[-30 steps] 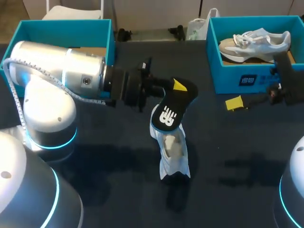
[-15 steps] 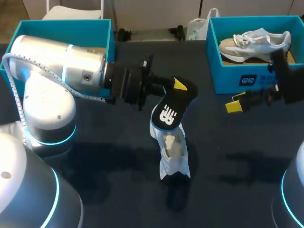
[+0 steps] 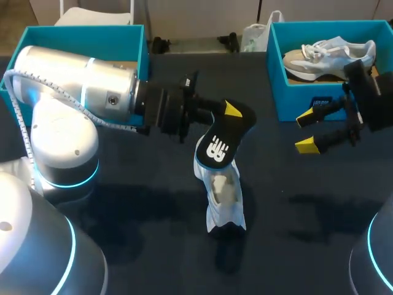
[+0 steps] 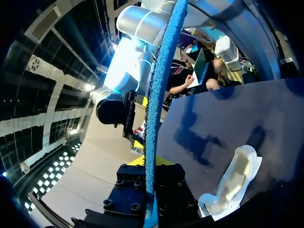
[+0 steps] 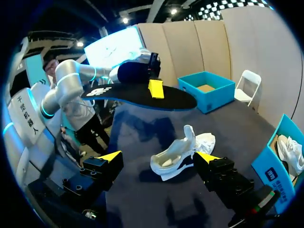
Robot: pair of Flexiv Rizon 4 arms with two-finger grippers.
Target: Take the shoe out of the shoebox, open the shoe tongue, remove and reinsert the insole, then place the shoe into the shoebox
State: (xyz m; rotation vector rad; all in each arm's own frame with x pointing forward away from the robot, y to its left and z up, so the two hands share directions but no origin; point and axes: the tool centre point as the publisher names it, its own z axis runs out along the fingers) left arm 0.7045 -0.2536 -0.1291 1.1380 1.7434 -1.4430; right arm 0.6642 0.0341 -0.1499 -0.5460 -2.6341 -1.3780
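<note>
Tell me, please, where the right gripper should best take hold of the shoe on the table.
Probably the mouth rim of the shoe, at its near end, from above, fingers astride it: the mouth faces up, open, tongue raised, and the insole hangs over the far end.

A dark, matte table [image 3: 123, 209] fills the head view up to its far edge. Its surface is plain and unpatterned. Light from overhead lays soft, blurred shadows [image 3: 313, 206] across it, and the wrist views show similar patches.
</note>
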